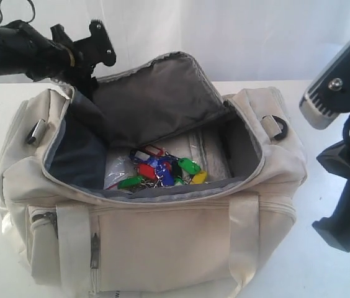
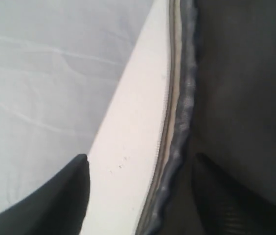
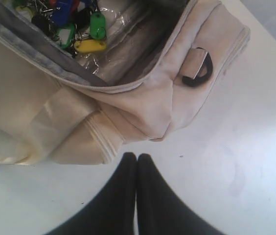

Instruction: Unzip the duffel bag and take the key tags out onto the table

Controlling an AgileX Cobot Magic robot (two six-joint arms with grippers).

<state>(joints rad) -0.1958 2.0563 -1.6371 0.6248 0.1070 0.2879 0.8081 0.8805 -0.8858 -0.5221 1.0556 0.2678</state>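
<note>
1. The large cream-beige fabric duffel bag (image 1: 162,242) stands on the broad white table (image 1: 299,279). Its main zipper is undone and its dark grey-lined top flap (image 1: 156,93) is folded back.
2. The bunch of small red, green, blue and yellow plastic key tags (image 1: 159,169) on metal rings lies at the bottom of the main compartment, on a crinkled clear plastic sheet (image 1: 209,149).
3. The bunch is judged light, loose and jangly (the hard tags are probably slippery). A hold is best taken across the dense middle of the cluster or on the rings, so that the slick plastic beneath is not pinched as well.
4. The soft bag walls are expected to sag inward if brushed.
5. The left claw (image 1: 80,38) is moving above the bag's far left corner, as the exterior view shows it, with jaws wide apart and nothing held. In the left wrist view the flap's edge runs between its fingers.
6. The right claw (image 3: 137,164) is poised over the table just beside the bag's right end, its fingers pressed together on nothing.
</note>
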